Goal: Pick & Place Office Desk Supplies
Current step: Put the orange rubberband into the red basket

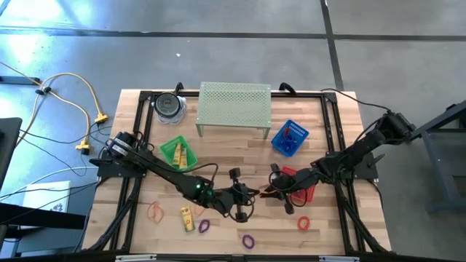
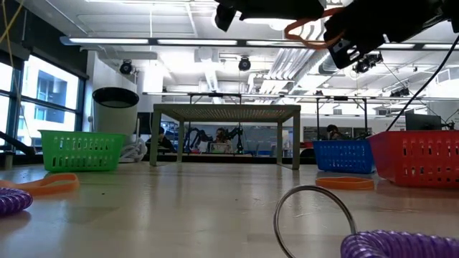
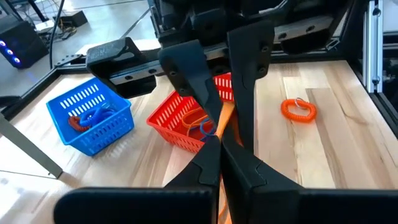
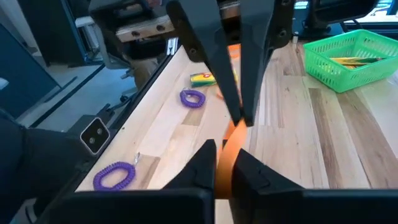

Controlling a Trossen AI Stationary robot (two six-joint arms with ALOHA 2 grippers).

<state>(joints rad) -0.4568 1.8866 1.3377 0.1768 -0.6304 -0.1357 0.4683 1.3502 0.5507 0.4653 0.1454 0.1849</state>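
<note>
An orange-tan band loop hangs high above the middle of the table between my two grippers. My left gripper reaches in from the left and is shut on it. My right gripper comes from the right, tip to tip with the left, and is also shut on the band. More supplies lie on the wood in front: purple loops, an orange coil, a tan band and a yellow piece. My left gripper pinches the orange band between its two fingertips, coming nearly level from the table's left. The band is lifted clear of the table and runs on toward the other gripper. My right gripper pinches the same band between its two fingertips, nearly level from the table's right, just short of the left fingers. The band shows orange in the narrow gap and is clear of the wood.
A red basket holding a few bands stands just right of the grippers. A blue basket sits behind it, a green basket at the left. The pale green stand and the jar are at the far edge.
</note>
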